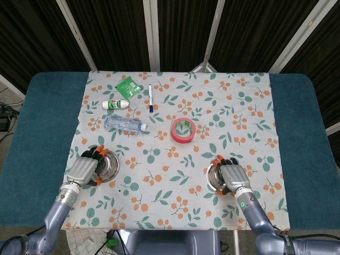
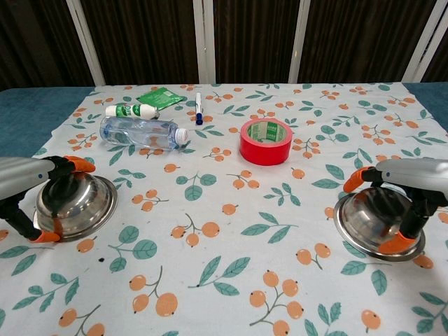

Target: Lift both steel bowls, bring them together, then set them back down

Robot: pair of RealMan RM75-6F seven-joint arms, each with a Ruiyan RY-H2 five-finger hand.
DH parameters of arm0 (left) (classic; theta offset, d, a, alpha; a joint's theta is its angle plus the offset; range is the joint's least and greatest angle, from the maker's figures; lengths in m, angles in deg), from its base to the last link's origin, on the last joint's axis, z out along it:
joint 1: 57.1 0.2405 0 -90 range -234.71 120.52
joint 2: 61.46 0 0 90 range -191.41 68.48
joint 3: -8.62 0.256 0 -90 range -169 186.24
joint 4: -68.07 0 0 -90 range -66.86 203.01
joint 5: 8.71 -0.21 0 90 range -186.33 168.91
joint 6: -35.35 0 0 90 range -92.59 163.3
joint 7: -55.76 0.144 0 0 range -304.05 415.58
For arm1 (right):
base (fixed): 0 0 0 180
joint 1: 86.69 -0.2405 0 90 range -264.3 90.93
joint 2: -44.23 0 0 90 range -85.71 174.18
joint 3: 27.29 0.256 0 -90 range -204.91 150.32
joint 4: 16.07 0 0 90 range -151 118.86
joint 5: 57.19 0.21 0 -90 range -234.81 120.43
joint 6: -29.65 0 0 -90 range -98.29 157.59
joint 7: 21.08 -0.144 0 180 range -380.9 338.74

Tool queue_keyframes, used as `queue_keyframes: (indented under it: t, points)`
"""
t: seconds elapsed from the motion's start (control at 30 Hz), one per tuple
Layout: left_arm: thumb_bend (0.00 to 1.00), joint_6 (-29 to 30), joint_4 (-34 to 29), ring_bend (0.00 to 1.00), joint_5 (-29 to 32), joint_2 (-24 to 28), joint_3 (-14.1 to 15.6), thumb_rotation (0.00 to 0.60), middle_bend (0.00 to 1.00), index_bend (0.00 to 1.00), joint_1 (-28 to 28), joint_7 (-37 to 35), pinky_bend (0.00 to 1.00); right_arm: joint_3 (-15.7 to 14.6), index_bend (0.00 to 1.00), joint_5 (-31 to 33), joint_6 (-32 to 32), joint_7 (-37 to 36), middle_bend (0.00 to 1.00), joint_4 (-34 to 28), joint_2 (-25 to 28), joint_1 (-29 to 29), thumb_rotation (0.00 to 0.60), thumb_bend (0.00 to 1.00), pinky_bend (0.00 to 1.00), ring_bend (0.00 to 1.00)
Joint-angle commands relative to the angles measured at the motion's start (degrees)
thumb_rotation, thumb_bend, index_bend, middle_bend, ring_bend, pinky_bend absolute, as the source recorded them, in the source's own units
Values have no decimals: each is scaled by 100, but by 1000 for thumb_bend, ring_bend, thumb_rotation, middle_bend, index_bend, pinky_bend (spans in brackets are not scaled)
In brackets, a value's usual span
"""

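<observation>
**Both hands gripping the upturned steel bowls**

The left hand [image 2: 31, 199] is spread over the left bowl [image 2: 78, 203], with fingers [image 2: 73, 164] arching across the far side and an orange fingertip pressing at the near rim. This bowl is upside down at the near left of the table [image 1: 37, 133], which is covered by the flowered cloth [image 2: 224, 245]. Whether its rim is sitting on the cloth or just off it cannot be told.

The right hand [image 2: 409, 192] is gripping the right bowl [image 2: 374, 220] in the same way, fingers on the far edge and a fingertip at the near rim. This bowl is also upside down, at the near right, and is lying flat, its rim resting on the cloth.

The two bowls are well apart, one at each side. Between them and farther back, a roll of red tape [image 2: 266, 141] is standing on the cloth. To the far left, a clear water bottle [image 2: 140, 133] is lying on its side, with a small white bottle [image 2: 131, 110] just behind it, a green packet [image 2: 161, 96] beyond that, and a marker pen [image 2: 198, 107] near the packet.
</observation>
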Motion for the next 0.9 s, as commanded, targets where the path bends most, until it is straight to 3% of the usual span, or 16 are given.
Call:
queue_keyframes:
  t: [0.03, 0.33, 0.67, 0.73, 0.9]
  points:
    - [5, 8, 17, 0, -6, -15, 8, 600, 0, 65, -19, 18, 155, -16, 177, 42, -6, -26, 34, 51, 0, -50, 600, 149, 44, 158]
    - [10, 113, 71, 0, -151, -95, 5, 600, 0, 72, -57, -39, 172, -23, 177, 149, 0, -85, 39, -31, 169, -161, 600, 149, 51, 168]
    - [21, 128, 13, 2, 109, -181, 8, 600, 0, 73, -129, 338, 212, -110, 189, 322, -107, -150, 48, 35, 192, -291, 600, 149, 78, 201]
    - [22, 172, 3, 4, 97, -182, 7, 600, 0, 73, -127, 348, 222, -131, 199, 274, -106, -195, 58, 80, 169, -291, 600, 149, 113, 221]
    - [23, 252, -15, 4, 79, -165, 14, 600, 0, 73, -111, 342, 224, -209, 216, 153, -114, -294, 69, 145, 126, -279, 600, 150, 321, 272]
